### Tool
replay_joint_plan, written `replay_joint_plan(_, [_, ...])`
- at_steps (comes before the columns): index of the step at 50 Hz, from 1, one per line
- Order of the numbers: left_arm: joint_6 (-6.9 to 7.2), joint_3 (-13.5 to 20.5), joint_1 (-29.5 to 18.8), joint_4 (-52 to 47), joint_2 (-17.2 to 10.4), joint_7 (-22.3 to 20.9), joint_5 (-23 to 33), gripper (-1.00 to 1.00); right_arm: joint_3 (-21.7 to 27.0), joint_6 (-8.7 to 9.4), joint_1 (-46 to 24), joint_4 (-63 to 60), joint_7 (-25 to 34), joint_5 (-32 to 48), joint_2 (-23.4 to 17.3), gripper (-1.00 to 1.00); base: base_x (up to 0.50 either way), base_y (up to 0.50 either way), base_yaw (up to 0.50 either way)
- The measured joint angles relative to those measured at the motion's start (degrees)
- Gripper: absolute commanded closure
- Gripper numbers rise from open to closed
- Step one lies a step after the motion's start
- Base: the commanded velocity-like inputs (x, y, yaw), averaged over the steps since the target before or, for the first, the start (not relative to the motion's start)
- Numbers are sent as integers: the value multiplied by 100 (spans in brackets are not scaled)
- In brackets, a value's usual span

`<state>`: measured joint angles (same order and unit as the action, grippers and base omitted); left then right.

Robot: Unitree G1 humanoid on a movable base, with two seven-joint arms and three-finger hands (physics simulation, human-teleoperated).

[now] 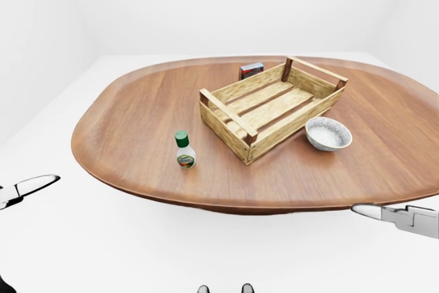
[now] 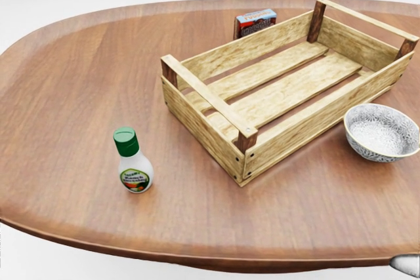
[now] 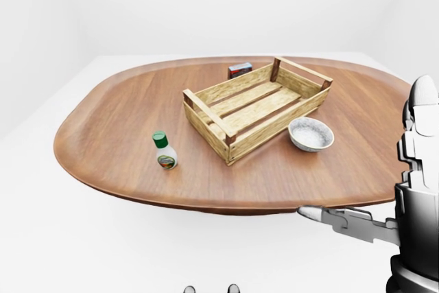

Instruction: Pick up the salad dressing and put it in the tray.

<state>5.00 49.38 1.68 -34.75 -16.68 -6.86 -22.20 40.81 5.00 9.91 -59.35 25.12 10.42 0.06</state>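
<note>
The salad dressing point(image 2: 134, 170) is a small white bottle with a green cap. It stands upright on the wooden table, left of the tray and near the table's lower edge. The tray point(image 2: 203, 93) is an empty slatted wooden crate, set at an angle in the middle of the table. My left hand point(image 1: 31, 186) shows only as an outstretched finger at the left edge of the left-eye view, below the table edge and far from the bottle. My right hand point(image 3: 401, 190) is at the lower right of the right-eye view with its fingers spread and empty, below the table's rim.
A white patterned bowl point(image 2: 382, 132) sits just right of the tray's near corner. A small red and blue box point(image 2: 256, 21) stands behind the tray's upper side. The oval brown table point(image 1: 137, 114) stands on a plain white floor with white walls around it.
</note>
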Motion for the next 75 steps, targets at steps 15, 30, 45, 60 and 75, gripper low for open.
replay_joint_plan(15, [0,-58,-9,56,14,-24,76,-100,244,0,65,-41,-48,-1027,-43,-100,49,5,0])
replay_joint_plan(30, [0,-96,0,68,40,-51,120,-100,243,0,231,-59,-219,-1554,-173,-100,50,0,0])
replay_joint_plan(45, [0,-105,-1,53,55,-67,138,-100,279,0,118,-57,2,-1333,-30,-100,50,-2,0])
replay_joint_plan(60, [0,-108,-1,26,57,-65,146,-100,294,0,119,131,65,-1143,62,-100,50,-5,0])
replay_joint_plan(75, [0,-88,4,15,58,-67,143,-100,211,0,88,98,-46,-962,116,-100,46,-5,0])
